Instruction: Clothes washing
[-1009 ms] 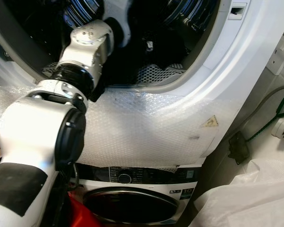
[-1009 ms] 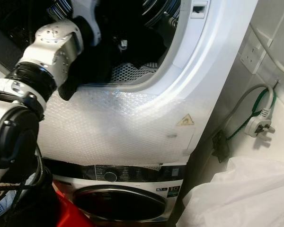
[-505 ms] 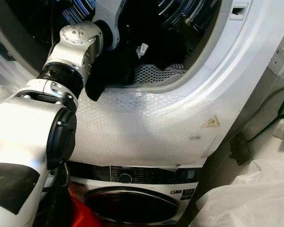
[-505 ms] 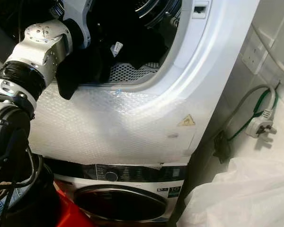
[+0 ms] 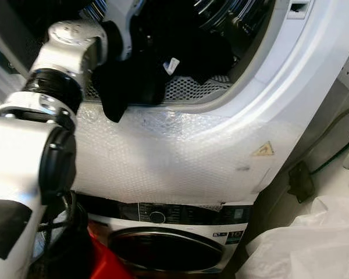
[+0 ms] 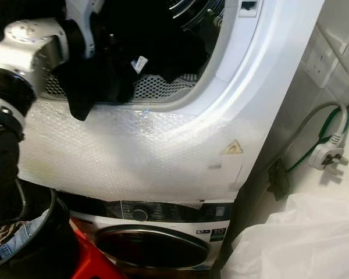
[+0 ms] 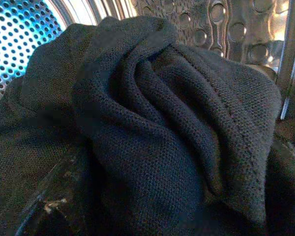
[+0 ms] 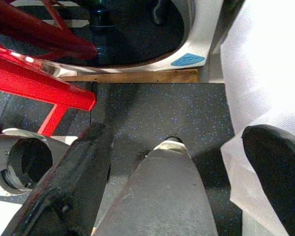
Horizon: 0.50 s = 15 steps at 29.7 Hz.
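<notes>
My left arm [image 5: 58, 87] is lifted up and reaches forward, with the silver wrist [image 6: 26, 49] bent at the top. My left gripper is out past the wrist, and I cannot tell if its fingers are apart or together. My right arm hangs down low by my side. My right gripper [image 8: 187, 182] points at the ground, and its two black fingers [image 8: 73, 182] are spread wide apart with nothing between them
</notes>
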{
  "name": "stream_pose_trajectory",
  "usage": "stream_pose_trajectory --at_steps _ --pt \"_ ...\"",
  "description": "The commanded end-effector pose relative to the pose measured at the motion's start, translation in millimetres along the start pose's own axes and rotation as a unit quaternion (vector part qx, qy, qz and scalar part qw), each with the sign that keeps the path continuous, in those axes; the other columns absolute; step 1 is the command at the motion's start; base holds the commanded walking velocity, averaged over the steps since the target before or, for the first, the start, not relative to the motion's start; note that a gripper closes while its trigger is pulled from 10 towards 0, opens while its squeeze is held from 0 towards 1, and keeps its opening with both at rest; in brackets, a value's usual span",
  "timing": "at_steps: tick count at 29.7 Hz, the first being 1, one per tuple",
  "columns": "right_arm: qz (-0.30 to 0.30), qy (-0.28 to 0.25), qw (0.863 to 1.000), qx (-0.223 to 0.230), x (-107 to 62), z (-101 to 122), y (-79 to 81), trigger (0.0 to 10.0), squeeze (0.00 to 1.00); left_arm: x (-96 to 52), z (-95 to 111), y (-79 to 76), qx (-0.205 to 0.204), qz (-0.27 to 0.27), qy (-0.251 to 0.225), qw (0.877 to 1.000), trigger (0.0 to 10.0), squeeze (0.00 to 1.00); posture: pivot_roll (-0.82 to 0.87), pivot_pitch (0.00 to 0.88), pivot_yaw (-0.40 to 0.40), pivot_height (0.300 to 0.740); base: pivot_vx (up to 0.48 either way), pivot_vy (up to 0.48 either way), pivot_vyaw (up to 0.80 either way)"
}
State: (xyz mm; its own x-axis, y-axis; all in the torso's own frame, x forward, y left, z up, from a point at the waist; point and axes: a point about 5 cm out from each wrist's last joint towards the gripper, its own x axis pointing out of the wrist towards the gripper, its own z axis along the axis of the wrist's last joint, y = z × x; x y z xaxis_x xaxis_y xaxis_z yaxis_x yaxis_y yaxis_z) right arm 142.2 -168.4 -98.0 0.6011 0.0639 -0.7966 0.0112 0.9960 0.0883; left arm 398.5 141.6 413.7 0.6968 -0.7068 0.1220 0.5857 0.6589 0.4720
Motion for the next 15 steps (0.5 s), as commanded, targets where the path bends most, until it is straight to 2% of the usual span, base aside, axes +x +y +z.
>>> stream_pose_trajectory --at_steps 1,3,6,9,10,12,15 --pt "0.003 0.027 1.000 0.009 -3.0 -14.5 5.0 10.0 0.00 -11.0 -16.1 4.6 -0.001 -0.010 0.045 0.999 10.0 1.00 0.06 0.125 0.072 0.740 0.000 0.000 0.00" --pt "0.003 0.028 1.000 0.009 -3.0 -14.9 5.6 10.0 0.00 -13.3 -15.0 6.0 0.000 -0.011 0.044 0.999 10.0 1.00 0.06 0.123 0.073 0.740 0.000 0.000 0.00" --pt "0.006 0.031 0.999 0.011 -2.5 -15.7 10.1 10.0 0.00 -27.3 -5.8 5.8 -0.008 -0.081 0.013 0.997 10.0 1.00 0.06 0.112 0.084 0.740 0.000 0.000 0.00" --pt "0.006 0.031 0.999 0.011 -2.3 -15.5 10.9 10.0 0.00 -29.9 -4.8 5.6 -0.004 -0.092 0.009 0.996 10.0 1.00 0.06 0.109 0.086 0.740 0.000 0.000 0.00" --pt "0.007 0.030 0.999 0.012 -1.8 -14.6 12.4 10.0 0.00 -37.4 0.1 6.7 0.007 -0.106 -0.001 0.994 10.0 1.00 0.06 0.106 0.088 0.740 0.000 0.000 0.00" --pt "0.007 0.030 0.999 0.012 -1.8 -14.6 12.4 10.0 0.00 -37.4 0.1 6.7 0.007 -0.106 -0.001 0.994 10.0 1.00 0.06 0.106 0.088 0.740 0.000 0.000 0.00" --pt "0.009 0.028 0.999 0.013 -0.8 -12.8 14.9 10.0 0.00 -52.0 9.6 11.1 0.024 -0.107 -0.010 0.994 10.0 1.00 0.07 0.104 0.093 0.740 0.000 0.000 0.00"
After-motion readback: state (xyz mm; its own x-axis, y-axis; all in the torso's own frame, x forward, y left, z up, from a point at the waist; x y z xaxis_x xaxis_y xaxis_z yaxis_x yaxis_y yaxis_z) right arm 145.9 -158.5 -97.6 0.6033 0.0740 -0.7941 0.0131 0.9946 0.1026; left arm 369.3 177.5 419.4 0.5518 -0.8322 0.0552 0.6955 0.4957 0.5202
